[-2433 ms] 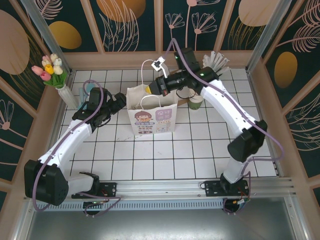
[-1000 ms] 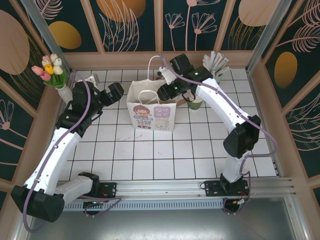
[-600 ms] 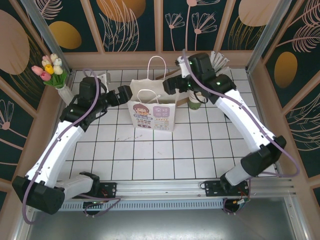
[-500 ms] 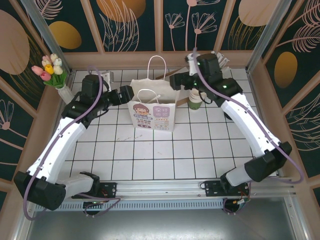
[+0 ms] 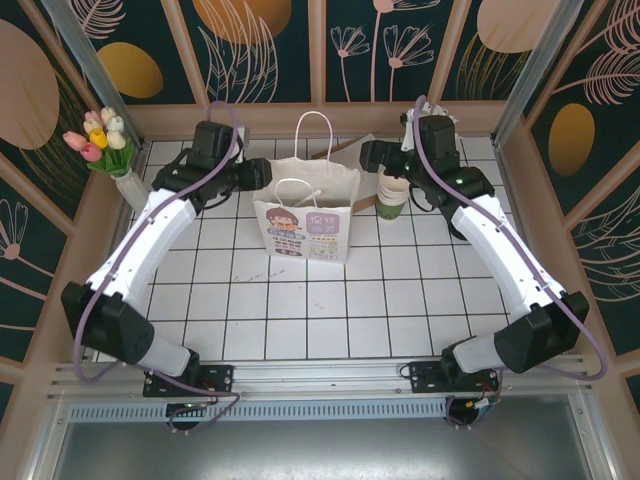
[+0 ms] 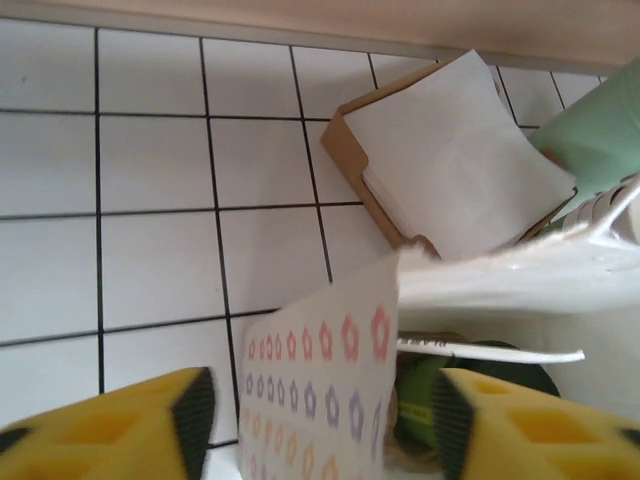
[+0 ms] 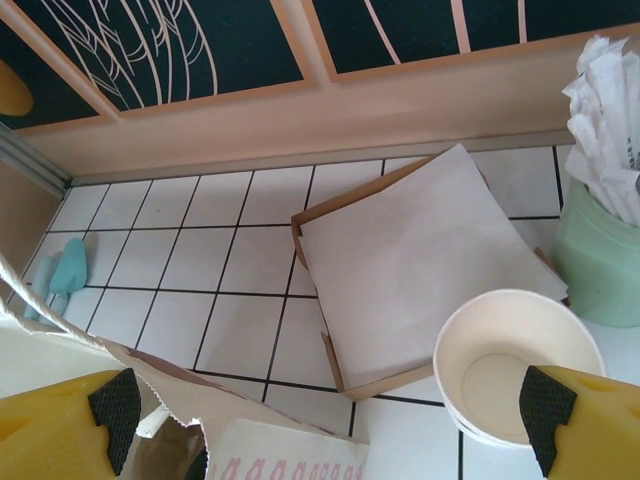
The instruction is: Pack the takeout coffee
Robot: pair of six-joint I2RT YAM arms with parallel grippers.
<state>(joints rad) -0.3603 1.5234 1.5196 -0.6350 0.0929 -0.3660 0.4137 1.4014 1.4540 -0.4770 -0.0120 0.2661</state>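
The white paper bag [image 5: 305, 222] stands upright mid-table with its mouth open. In the left wrist view a green cup [image 6: 425, 398], the takeout coffee, shows inside the bag behind its flower-printed side wall [image 6: 320, 390]. My left gripper [image 5: 262, 175] is at the bag's left rim. Its yellow fingers [image 6: 110, 425] straddle that side wall with a gap on each side, so it is open. My right gripper [image 5: 370, 156] hovers behind the bag's right corner, wide open and empty [image 7: 325, 430].
A brown box of white napkins [image 7: 420, 265] lies behind the bag. A stack of lidless cream-rimmed cups [image 5: 392, 195] stands right of the bag, with a mint green holder of wrapped sticks [image 7: 600, 250] beyond it. A vase of tulips [image 5: 100, 142] stands in the back left corner.
My right gripper has drawn back from the bag's mouth toward the back right and opened wide. My left arm has swung in to the bag's left rim, its jaws narrowing around the side wall.
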